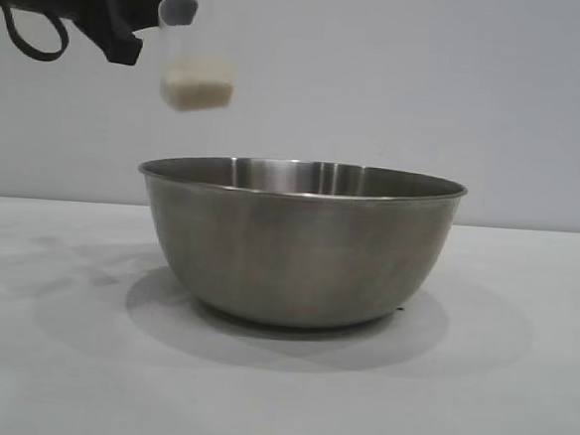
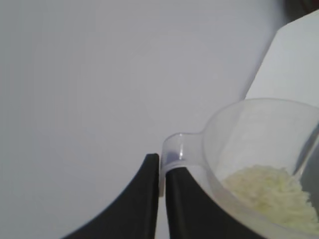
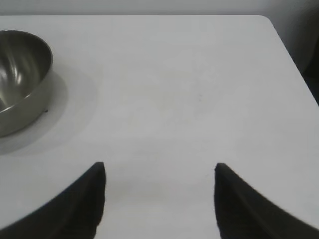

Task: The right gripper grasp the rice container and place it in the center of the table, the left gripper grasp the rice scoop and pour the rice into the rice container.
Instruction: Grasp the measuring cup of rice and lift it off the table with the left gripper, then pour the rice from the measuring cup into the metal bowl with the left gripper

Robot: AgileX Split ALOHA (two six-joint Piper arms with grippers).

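The rice container (image 1: pixel 298 243), a large steel bowl, stands on the white table (image 1: pixel 517 393) in the middle of the exterior view; it also shows in the right wrist view (image 3: pixel 20 79). My left gripper (image 1: pixel 133 42) is high at the upper left, shut on the handle of the rice scoop (image 1: pixel 195 77), a frosted plastic cup held above and left of the bowl's rim. Rice (image 1: pixel 198 87) lies in the cup. In the left wrist view my left gripper (image 2: pixel 162 169) pinches the scoop handle (image 2: pixel 174 149), with rice (image 2: pixel 269 191) inside. My right gripper (image 3: pixel 159 169) is open and empty over bare table, apart from the bowl.
The table's far edge and rounded corner (image 3: pixel 264 20) show in the right wrist view. A plain grey wall (image 1: pixel 428 88) stands behind the table.
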